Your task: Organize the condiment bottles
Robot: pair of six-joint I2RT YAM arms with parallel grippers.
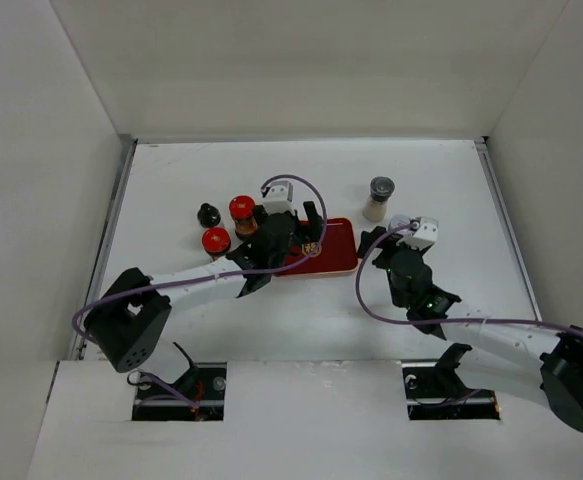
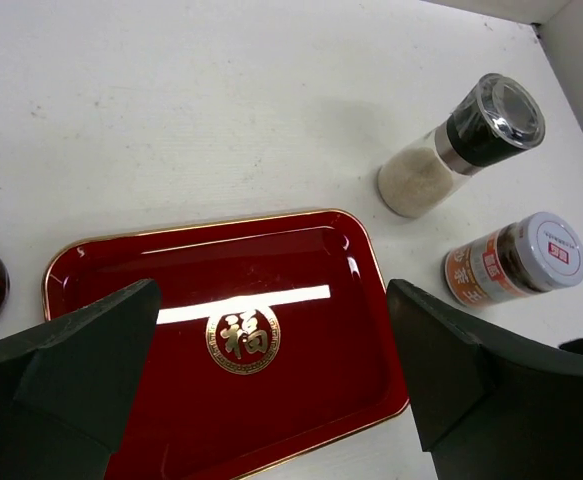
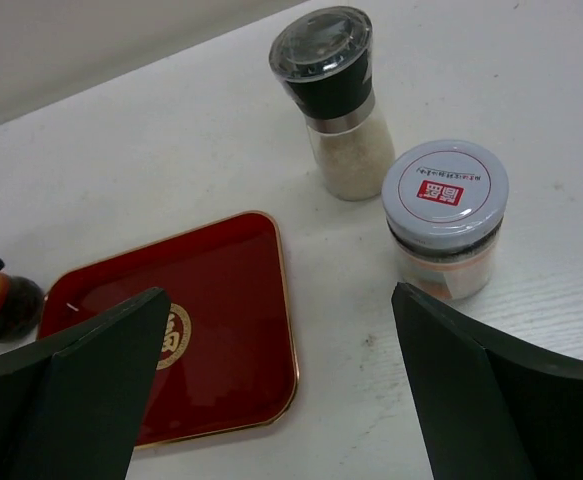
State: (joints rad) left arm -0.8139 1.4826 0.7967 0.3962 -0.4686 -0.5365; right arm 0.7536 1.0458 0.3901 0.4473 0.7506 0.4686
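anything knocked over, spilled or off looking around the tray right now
Nothing stands out. The grinder and the white-lidded jar stand upright on the table beside the red tray. The red-capped bottles stand upright on its other side. The tray is empty and looks undamaged, and no spill shows.
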